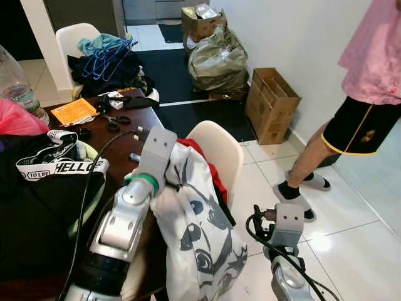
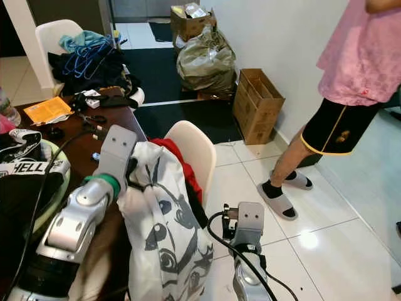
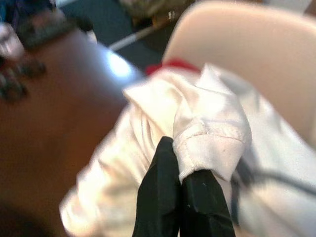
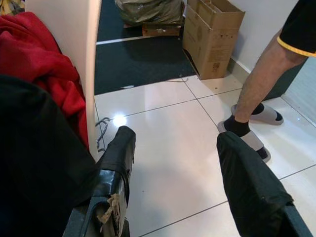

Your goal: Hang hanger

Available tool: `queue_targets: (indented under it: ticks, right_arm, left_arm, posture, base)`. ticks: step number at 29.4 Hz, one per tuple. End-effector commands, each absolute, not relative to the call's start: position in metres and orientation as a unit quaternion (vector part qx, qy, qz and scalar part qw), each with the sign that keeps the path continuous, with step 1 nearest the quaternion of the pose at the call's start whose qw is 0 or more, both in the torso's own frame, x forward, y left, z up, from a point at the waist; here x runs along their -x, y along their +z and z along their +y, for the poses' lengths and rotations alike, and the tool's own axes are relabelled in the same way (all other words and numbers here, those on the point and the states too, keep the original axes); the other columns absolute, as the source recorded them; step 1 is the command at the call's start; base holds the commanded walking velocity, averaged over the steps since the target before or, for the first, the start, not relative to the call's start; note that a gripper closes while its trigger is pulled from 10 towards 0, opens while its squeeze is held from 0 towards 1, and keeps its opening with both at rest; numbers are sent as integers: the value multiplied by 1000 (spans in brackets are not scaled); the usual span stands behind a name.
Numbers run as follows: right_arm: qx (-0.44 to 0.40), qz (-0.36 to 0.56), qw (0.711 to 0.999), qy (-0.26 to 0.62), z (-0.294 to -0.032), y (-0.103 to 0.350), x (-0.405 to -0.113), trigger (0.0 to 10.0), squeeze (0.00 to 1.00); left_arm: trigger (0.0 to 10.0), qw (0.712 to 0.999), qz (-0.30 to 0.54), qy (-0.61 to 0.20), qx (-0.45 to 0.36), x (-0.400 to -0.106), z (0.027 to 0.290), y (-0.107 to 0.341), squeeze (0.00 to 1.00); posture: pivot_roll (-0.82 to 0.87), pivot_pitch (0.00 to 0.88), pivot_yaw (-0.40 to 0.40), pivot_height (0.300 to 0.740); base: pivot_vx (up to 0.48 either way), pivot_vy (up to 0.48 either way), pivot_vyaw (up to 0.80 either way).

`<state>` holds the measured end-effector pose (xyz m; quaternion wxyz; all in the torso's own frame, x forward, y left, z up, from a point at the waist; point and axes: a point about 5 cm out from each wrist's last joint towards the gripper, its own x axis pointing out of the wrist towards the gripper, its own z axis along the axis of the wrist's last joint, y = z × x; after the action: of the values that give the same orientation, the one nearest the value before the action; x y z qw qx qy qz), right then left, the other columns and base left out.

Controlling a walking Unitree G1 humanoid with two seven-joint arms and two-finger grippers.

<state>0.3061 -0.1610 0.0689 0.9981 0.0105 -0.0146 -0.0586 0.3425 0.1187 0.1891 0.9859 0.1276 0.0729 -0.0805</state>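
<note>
Step in hand: garment pick-up, ahead of any hanging. The left gripper (image 3: 183,190) is closed on a folded hem of the white printed garment (image 1: 197,235), with the cloth pinched between its two black fingers (image 3: 158,187). The garment drapes over the near cream chair (image 1: 220,150), on top of a red cloth (image 4: 47,47), just right of the dark wooden worktop (image 1: 135,122).

The right gripper (image 4: 180,173) hangs low on the right above the tiled floor (image 1: 351,251), fingers spread wide and holding nothing.

Location of the task item: a bundle of blue hangers (image 1: 103,61) lies on a pile of clothes on the far cream chair (image 1: 74,36), at the far left, well apart from both grippers. No hanger can be made out inside the held garment, and no rail or hook is identifiable.

Judgement of progress: early. The garment is gripped only, and neither gripper holds a hanger.

Next move calls for:
1. Lifting the garment clear of the chair back without dragging the red cloth along.
2. Using the free right gripper to support the cloth or to fetch a hanger.

Caution: a person (image 1: 369,81) stands near the right wall, beside a cardboard box (image 1: 270,103). Keep arm swings away from that side.
</note>
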Motion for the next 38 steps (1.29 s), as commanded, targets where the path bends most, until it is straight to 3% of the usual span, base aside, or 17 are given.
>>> queue_targets:
  ticks: [1, 5, 8, 9, 10, 12, 13, 14, 18, 22, 25, 31, 33, 38]
  right_arm:
    - [-14, -1, 998, -62, -162, 63, -301, 10000, 0]
    - [-13, -1, 998, -61, -162, 62, -300, 10000, 0]
    - [-12, -2, 998, -59, -162, 63, -301, 10000, 0]
    - [-12, -2, 998, -59, -163, 64, -301, 10000, 0]
    - [-12, -4, 998, -56, -162, 65, -303, 10000, 0]
    - [-12, -4, 998, -56, -162, 65, -303, 10000, 0]
    - [-13, -6, 998, -53, -161, 67, -303, 10000, 0]
    - [-13, -8, 999, -50, -160, 68, -305, 10000, 0]
    - [-16, -14, 999, -41, -156, 73, -309, 10000, 0]
    - [-20, -21, 999, -32, -152, 78, -312, 10000, 0]
    - [-16, -30, 999, -15, -146, 83, -314, 10000, 0]
    - [-15, -31, 999, -6, -143, 84, -316, 10000, 0]
    - [-13, -29, 999, 4, -140, 85, -318, 10000, 0]
    - [-13, -29, 999, 10, -138, 86, -321, 10000, 0]
  left_arm:
    - [10000, 984, 125, -54, -110, -335, 131, 170, 1000]
    - [10000, 985, 133, -46, -99, -329, 137, 169, 1000]
    - [10000, 988, 84, -17, -126, -317, 146, 186, 1000]
    - [10000, 988, 55, -6, -142, -314, 147, 195, 1000]
    - [10000, 976, -59, -12, -207, -302, 142, 226, 1000]
    - [10000, 976, -59, -12, -207, -302, 142, 226, 1000]
    - [10000, 965, -119, -27, -232, -294, 136, 243, 1000]
    - [10000, 952, -170, -31, -251, -285, 131, 257, 0]
    - [10000, 925, -239, -8, -297, -272, 131, 280, 0]
    - [10000, 908, -234, 47, -344, -269, 143, 285, 0]
    - [10000, 921, -139, 122, -344, -256, 172, 269, 0]
    - [10000, 934, -96, 139, -316, -240, 183, 259, 0]
    - [10000, 955, -47, 139, -256, -227, 188, 247, 0]
    - [10000, 960, -17, 142, -242, -224, 190, 241, 0]
  posture:
    - [-75, 143, 45, 740]
    - [-73, 147, 42, 740]
    - [-69, 150, 38, 740]
    - [-66, 151, 37, 740]
    - [-60, 152, 34, 740]
    - [-60, 152, 34, 740]
    - [-56, 152, 33, 740]
    - [-49, 152, 29, 740]
    - [-44, 152, 27, 740]
    - [-26, 153, 19, 740]
    - [-14, 163, 15, 740]
    - [13, 173, 11, 740]
    - [21, 178, 5, 740]
    - [23, 173, 4, 740]
  base:
    - [0, 0, 0]
    - [0, 0, 0]
    - [0, 0, 0]
    - [0, 0, 0]
    - [0, 0, 0]
    - [0, 0, 0]
    - [0, 0, 0]
    - [0, 0, 0]
    - [0, 0, 0]
    - [0, 0, 0]
    - [0, 0, 0]
    - [0, 0, 0]
    - [0, 0, 0]
    - [0, 0, 0]
